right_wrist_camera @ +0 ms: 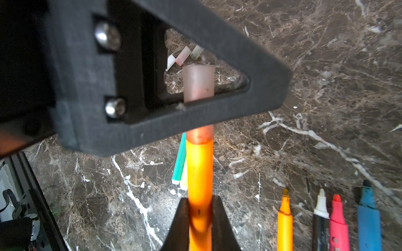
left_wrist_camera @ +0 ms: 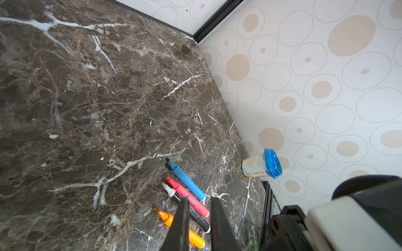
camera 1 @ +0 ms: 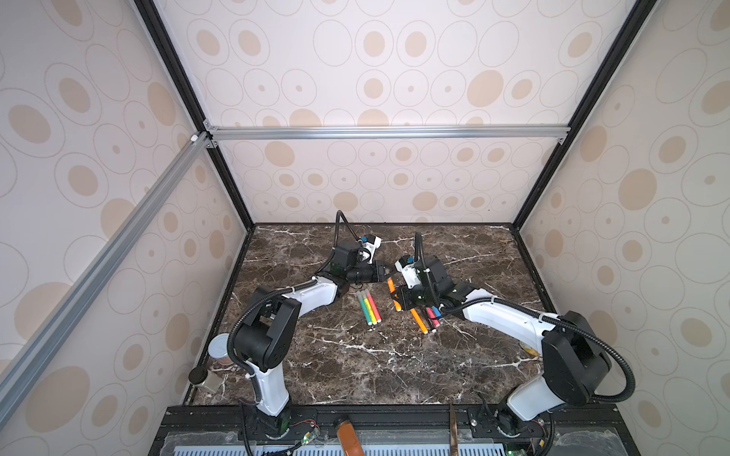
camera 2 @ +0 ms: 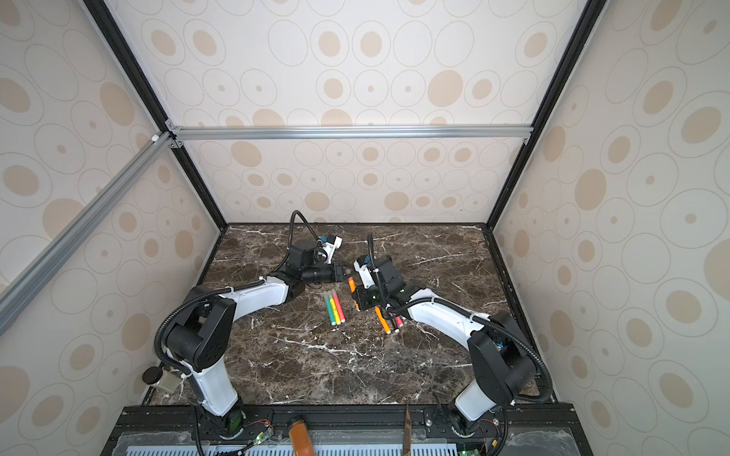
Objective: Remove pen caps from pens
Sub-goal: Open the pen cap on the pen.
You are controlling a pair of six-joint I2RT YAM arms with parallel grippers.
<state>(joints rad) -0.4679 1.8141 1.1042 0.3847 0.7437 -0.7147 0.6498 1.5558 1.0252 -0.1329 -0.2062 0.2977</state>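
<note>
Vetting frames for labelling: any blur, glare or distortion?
Right wrist view: held pen and cap soft, too near the lens; table sharper. Left wrist view: pens crisp, wall bright but not blown out. Both top views: even light, faint shadows, wide-angle stretch toward the edges.

My bench top (camera 1: 355, 367) is dark brown marble veined in white. Cream wallpaper (camera 1: 395, 71) printed with beige ovals walls it in on three sides, braced by a silver aluminium rail (camera 1: 387, 132) and black corner posts (camera 1: 585, 104). By my left wall stands a grey-lidded tin (camera 1: 219, 346), and nearer the front a small glass jar (camera 1: 202, 380) with a black lid. The left wrist view shows a white cup (left_wrist_camera: 255, 166) with a blue lid close by the wall. An amber-brown bottle (camera 1: 348, 436) lies at the front edge.
</note>
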